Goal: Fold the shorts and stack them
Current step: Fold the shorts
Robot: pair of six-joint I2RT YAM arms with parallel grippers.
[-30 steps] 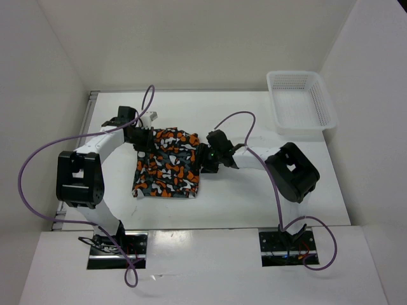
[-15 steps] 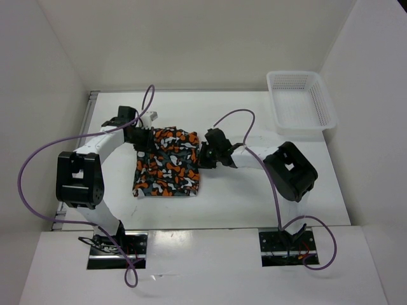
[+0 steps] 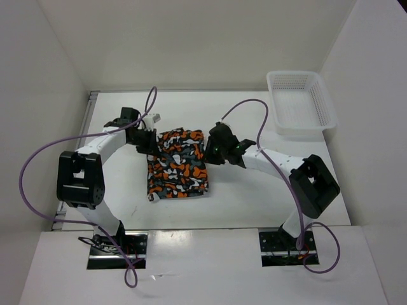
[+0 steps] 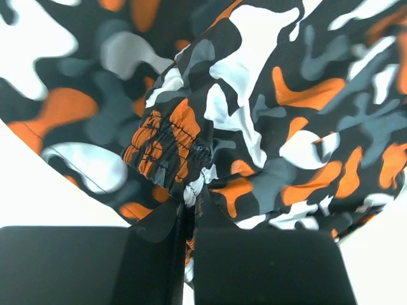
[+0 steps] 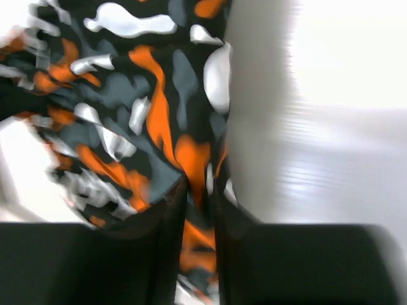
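The shorts (image 3: 178, 164), in orange, dark grey, black and white camouflage print, hang and lie in the middle of the table between both grippers. My left gripper (image 3: 150, 141) is shut on the shorts' upper left edge; the left wrist view shows the gathered elastic waistband (image 4: 168, 149) pinched between its jaws (image 4: 191, 210). My right gripper (image 3: 210, 147) is opening on the upper right edge; the right wrist view shows a fold of the cloth (image 5: 191, 165) between its jaws (image 5: 198, 197). The lower part of the shorts rests on the table.
A white plastic mesh basket (image 3: 300, 101) stands at the back right corner. White walls close in the table on the left, back and right. Purple cables loop from both arms.
The shorts have shifted a little to the right. The cloth is now narrower and its lower edge lies further right. The right arm's elbow has swung out to the right.
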